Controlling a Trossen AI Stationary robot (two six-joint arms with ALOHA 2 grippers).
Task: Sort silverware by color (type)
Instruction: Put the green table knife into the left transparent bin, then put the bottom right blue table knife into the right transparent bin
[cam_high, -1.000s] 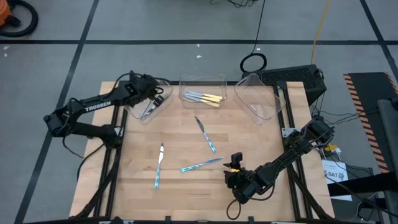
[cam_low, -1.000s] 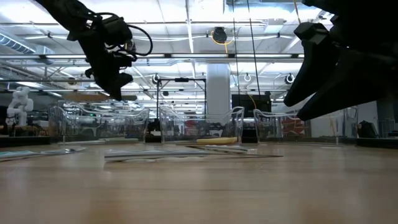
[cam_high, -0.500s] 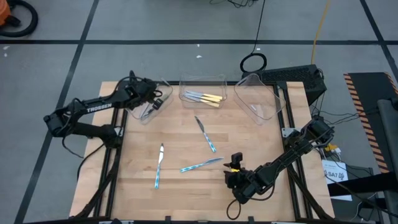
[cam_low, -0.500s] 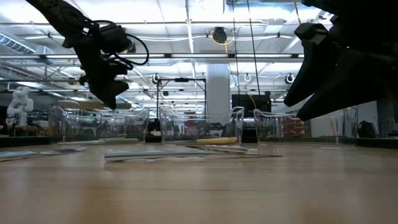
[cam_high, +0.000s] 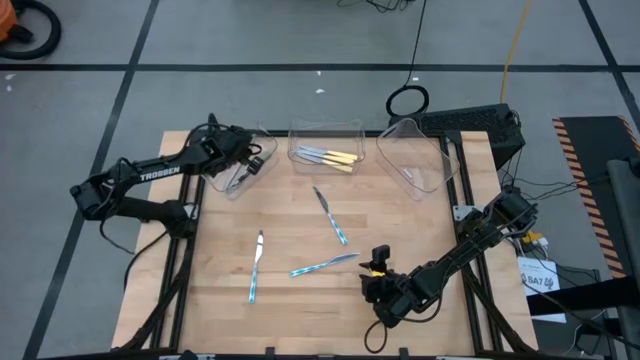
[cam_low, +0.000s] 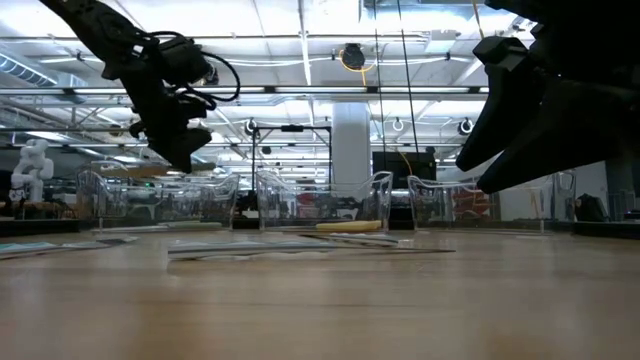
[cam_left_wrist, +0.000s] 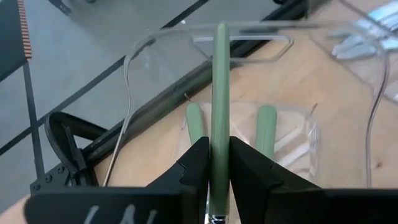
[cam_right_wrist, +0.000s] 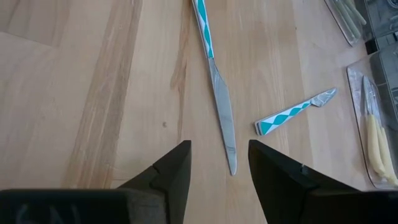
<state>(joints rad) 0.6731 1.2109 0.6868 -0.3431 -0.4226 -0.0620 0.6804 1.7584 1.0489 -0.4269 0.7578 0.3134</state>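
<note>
Here, your left gripper (cam_left_wrist: 211, 163) clamps a green-handled utensil (cam_left_wrist: 219, 106) over the left clear tray (cam_high: 236, 178).

You can see two more green handles (cam_left_wrist: 266, 129) lying in that tray just beneath the held one. Your right gripper (cam_right_wrist: 219, 163) hangs with its fingers spread over the table's near right part, above a blue-handled knife (cam_right_wrist: 215, 82), with a second blue-patterned piece (cam_right_wrist: 292, 112) beside it. One further blue utensil lies mid-table, and yellow-handled ones (cam_high: 330, 157) rest in the middle tray (cam_high: 325, 130). White lettering on the left arm reads "TROSSEN" (cam_high: 160, 173). The wooden table (cam_high: 290, 310) stands on a grey floor (cam_high: 250, 40) marked with dark lines.
</note>
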